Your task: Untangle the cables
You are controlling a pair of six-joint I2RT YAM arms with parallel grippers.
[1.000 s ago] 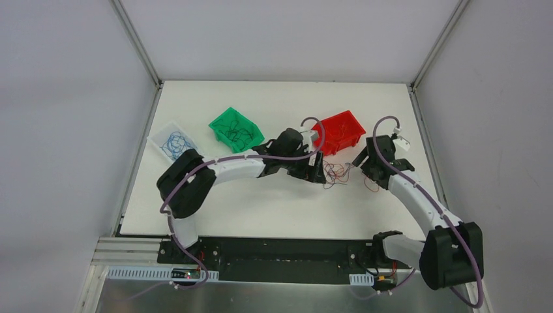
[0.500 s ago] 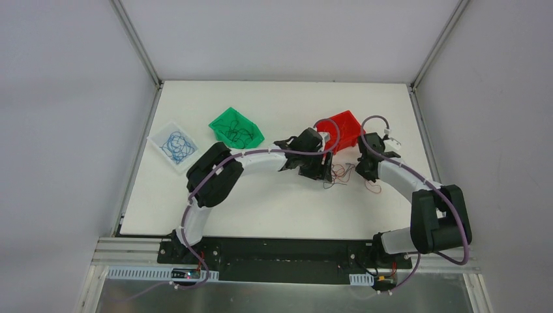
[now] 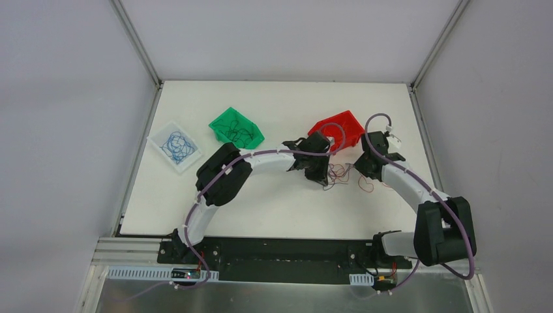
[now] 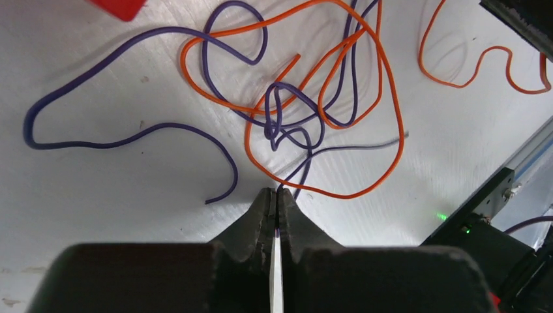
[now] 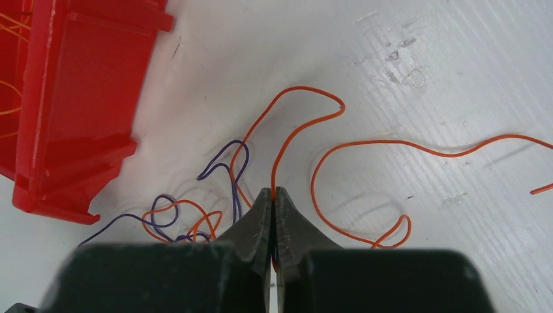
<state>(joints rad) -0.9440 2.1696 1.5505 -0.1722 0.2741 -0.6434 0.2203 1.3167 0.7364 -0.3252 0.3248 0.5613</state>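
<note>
Left gripper (image 4: 275,193) pinched tight on purple cable (image 4: 298,171) at tangle's edge. Right gripper (image 5: 274,192) clamped onto orange cable (image 5: 277,156); red bin (image 5: 72,98) near.

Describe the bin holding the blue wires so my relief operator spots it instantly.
Look along the left edge of the white table. The clear tray sits there, just left of the green bin. It alone is colourless and holds blue wires, unlike the green one and the red bin.
</note>
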